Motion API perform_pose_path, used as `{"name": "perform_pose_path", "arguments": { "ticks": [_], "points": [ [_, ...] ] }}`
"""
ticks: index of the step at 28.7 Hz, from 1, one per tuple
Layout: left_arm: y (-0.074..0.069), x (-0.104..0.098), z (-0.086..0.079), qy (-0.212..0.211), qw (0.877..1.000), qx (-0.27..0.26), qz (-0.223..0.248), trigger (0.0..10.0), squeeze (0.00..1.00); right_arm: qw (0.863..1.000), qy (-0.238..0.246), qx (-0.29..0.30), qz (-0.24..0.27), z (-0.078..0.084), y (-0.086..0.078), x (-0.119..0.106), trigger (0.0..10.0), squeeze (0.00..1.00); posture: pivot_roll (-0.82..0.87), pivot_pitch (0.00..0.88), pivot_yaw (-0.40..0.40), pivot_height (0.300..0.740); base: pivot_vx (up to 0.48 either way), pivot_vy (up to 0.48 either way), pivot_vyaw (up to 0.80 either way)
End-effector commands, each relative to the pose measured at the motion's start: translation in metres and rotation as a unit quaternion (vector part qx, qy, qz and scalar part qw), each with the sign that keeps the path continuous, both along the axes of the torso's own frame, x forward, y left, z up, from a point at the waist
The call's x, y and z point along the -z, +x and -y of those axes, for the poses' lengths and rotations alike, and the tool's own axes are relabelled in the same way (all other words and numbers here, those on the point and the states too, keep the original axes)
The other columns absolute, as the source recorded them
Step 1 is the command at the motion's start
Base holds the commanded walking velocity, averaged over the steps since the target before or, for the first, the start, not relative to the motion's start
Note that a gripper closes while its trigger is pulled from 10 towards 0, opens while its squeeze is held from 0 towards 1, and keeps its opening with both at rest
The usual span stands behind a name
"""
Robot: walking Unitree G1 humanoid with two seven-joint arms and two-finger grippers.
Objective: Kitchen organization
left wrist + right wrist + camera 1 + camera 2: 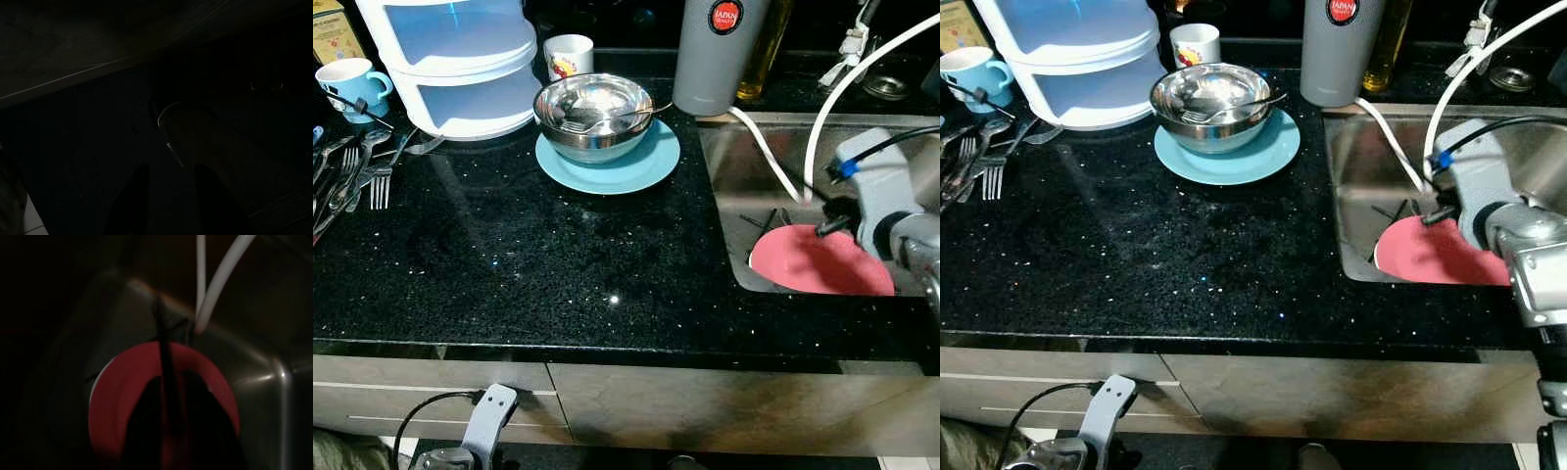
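The left gripper (168,196) hangs idle below the tabletop (558,264) edge, fingers slightly apart in the dark wrist view. The right gripper (171,396) is down in the sink (729,166), its fingers pressed together on a thin dark utensil (164,342) directly over the red plate (803,264) lying on the sink floor.

The risk, as I judge it: the utensil is pinched narrowly and may swivel or slip, and the white hoses (822,108) just beyond the fingers could snag the wrist on lifting.

The right wrist view shows the pinch itself, which the head views hide behind the wrist; the head views alone show the steel bowl (594,116) on a blue plate (646,166) and forks (372,171) far to the gripper's left.
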State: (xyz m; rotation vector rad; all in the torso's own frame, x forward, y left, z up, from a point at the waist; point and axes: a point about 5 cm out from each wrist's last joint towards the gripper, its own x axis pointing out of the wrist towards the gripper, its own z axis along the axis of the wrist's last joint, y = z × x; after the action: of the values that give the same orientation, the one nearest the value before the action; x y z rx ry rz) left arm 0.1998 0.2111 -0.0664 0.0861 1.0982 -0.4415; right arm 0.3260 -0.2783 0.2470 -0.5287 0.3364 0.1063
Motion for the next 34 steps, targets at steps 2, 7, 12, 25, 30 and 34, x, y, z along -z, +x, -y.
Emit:
{"name": "perform_pose_path", "arguments": {
  "ticks": [2, 7, 12, 25, 30, 34],
  "points": [
    [0.008, -0.004, 0.002, 0.001, 1.000, 0.006, 0.016, 10.0, 0.00, 1.000, -0.007, -0.005, -0.011, -0.004, -0.002, 0.002, 10.0, 1.00, -0.01, 0.121, 0.010, 0.740, 0.000, 0.000, 0.00],
    [0.008, -0.004, 0.002, 0.001, 1.000, 0.006, 0.016, 10.0, 0.00, 0.999, 0.026, -0.037, 0.027, -0.017, 0.003, -0.008, 10.0, 1.00, -0.01, 0.118, 0.007, 0.740, 0.000, 0.000, 0.00],
    [0.008, -0.004, 0.002, 0.000, 1.000, 0.005, 0.015, 10.0, 0.00, 0.961, 0.156, -0.145, 0.179, -0.059, 0.009, -0.044, 10.0, 0.30, 0.00, 0.120, 0.006, 0.740, 0.000, 0.000, 0.00],
    [0.007, -0.004, 0.001, 0.000, 1.000, 0.013, 0.009, 10.0, 0.00, 0.861, 0.319, -0.267, 0.291, -0.141, 0.013, -0.084, 10.0, 0.00, 0.02, 0.124, -0.005, 0.740, 0.000, 0.000, 0.53],
    [0.007, -0.005, 0.000, 0.001, 1.000, 0.012, 0.009, 10.0, 0.00, 0.873, 0.317, -0.255, 0.269, -0.163, 0.026, -0.076, 10.0, 0.00, 0.03, 0.125, -0.010, 0.740, 0.000, 0.000, 0.76],
    [0.008, -0.005, 0.000, 0.001, 1.000, 0.011, 0.010, 10.0, 0.00, 0.874, 0.332, -0.239, 0.261, -0.170, 0.029, -0.071, 10.0, 0.00, 0.03, 0.124, -0.012, 0.740, 0.000, 0.000, 0.76]
  ]
}}
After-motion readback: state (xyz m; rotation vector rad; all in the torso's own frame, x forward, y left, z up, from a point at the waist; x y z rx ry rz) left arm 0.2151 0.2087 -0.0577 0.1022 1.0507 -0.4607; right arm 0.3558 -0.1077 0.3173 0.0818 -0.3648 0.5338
